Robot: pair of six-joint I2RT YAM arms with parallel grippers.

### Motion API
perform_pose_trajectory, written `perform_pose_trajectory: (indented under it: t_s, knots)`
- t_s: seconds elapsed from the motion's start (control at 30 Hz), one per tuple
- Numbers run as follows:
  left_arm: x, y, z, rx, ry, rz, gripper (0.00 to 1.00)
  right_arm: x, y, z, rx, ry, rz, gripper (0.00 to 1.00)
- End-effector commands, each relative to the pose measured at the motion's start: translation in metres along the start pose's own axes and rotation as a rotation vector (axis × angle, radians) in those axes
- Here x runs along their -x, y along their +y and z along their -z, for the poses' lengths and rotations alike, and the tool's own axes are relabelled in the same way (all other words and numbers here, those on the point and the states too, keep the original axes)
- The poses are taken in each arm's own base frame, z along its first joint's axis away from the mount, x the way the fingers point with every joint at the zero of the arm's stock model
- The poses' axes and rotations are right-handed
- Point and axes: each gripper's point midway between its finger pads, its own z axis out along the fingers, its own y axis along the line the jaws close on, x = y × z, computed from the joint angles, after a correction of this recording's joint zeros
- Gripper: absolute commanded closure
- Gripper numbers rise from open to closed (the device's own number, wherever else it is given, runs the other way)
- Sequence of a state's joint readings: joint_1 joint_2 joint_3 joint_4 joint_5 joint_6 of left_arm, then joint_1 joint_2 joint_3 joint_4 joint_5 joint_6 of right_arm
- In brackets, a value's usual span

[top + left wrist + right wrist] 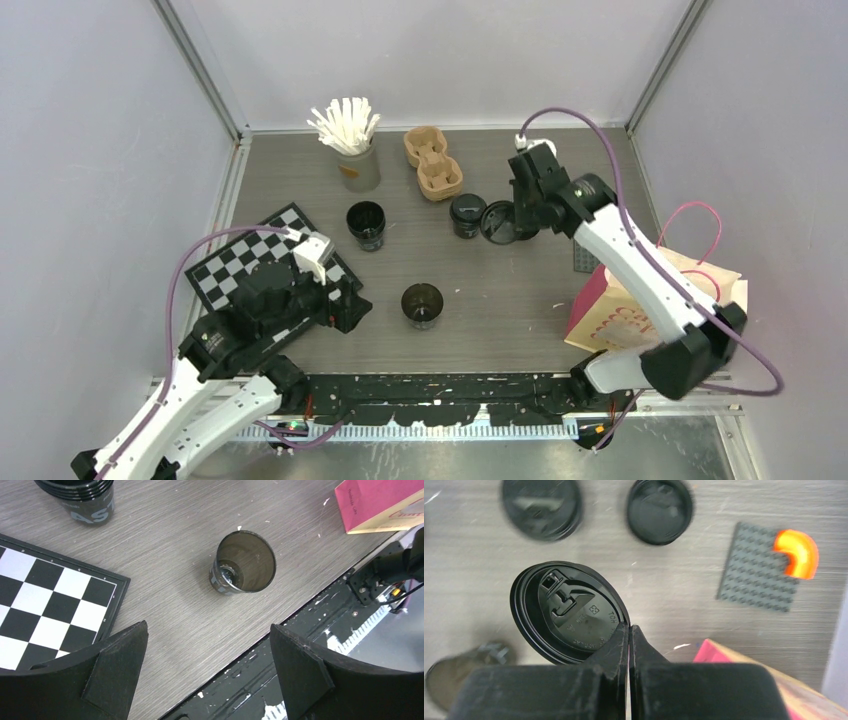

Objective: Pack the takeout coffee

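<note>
A single open black cup [422, 305] stands near the table's middle and also shows in the left wrist view [245, 562]. A stack of black cups [366, 224] stands further back; it is at the top left of the left wrist view [85, 497]. A lidded black cup [466, 214] stands beside my right gripper [515, 215]. That gripper [629, 626] is shut on the rim of a black lid [569, 612], held tilted above the table [497, 222]. My left gripper [207, 625] is open and empty over the table's near edge, left of the single cup [345, 302].
A brown pulp carrier [432, 162] and a grey cup of white sticks [350, 150] stand at the back. A chessboard [250, 262] lies at left. A pink bag [625, 310] and a grey baseplate [756, 575] are at right. Two round black tops [541, 507] [659, 510] look blurred.
</note>
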State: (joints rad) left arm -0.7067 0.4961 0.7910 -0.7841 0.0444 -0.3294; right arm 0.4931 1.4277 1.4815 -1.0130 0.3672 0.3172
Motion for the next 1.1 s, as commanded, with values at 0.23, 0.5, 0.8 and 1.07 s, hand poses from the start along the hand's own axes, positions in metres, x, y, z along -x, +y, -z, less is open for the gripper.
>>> perform_pose_trajectory:
  t_s: [0.23,0.5,0.8,1.07]
  knots:
    - [0.08,-0.043,-0.012,-0.098,-0.054,0.159,0.13,-0.033,0.09,0.053,0.365,-0.139,-0.072,1.0]
    - [0.078,-0.056,-0.062,-0.152,0.035,0.209,0.2,-0.059,0.136,0.048,0.47,-0.154,-0.045,1.0]
    - [0.065,-0.059,-0.094,-0.174,0.079,0.245,0.3,-0.068,0.167,0.054,0.519,-0.148,0.009,0.99]
    - [0.049,-0.039,-0.102,-0.074,0.124,0.208,0.49,-0.067,0.173,0.069,0.536,-0.182,0.014,0.99]
